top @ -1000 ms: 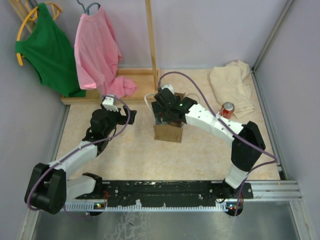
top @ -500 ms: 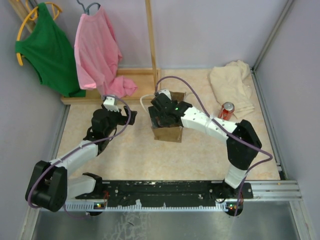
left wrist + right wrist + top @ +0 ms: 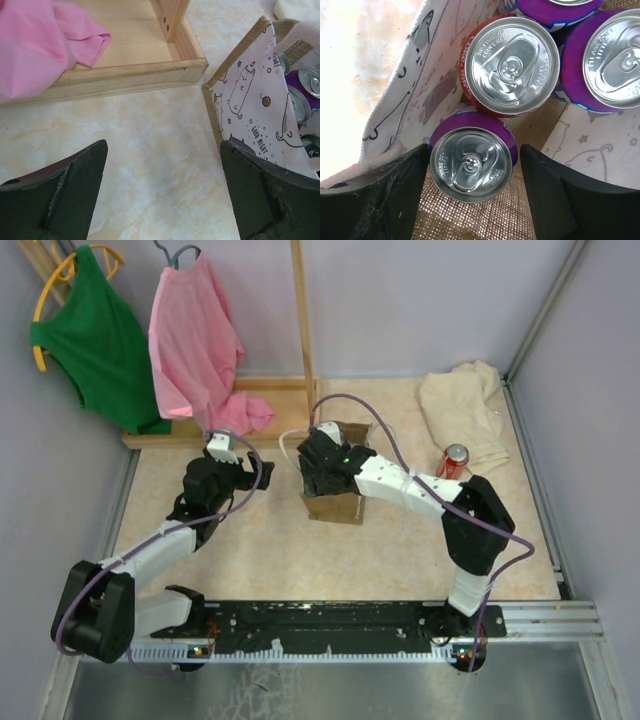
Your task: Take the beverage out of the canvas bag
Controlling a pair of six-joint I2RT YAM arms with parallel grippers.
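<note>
From above you can't see into the canvas bag — the right arm's wrist covers its mouth. Your right gripper is inside, jaws apart astride an upright purple can with a sliver of gap on one side. The left gripper gapes over the table beside the bag.

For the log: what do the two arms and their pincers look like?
Both the left arm and right arm have white links between bulky black joints, each trailed by a purple cable. A green light glows on the right wrist. The left pincer and right pincer have dark, scuffed, wedge-shaped fingers.
</note>
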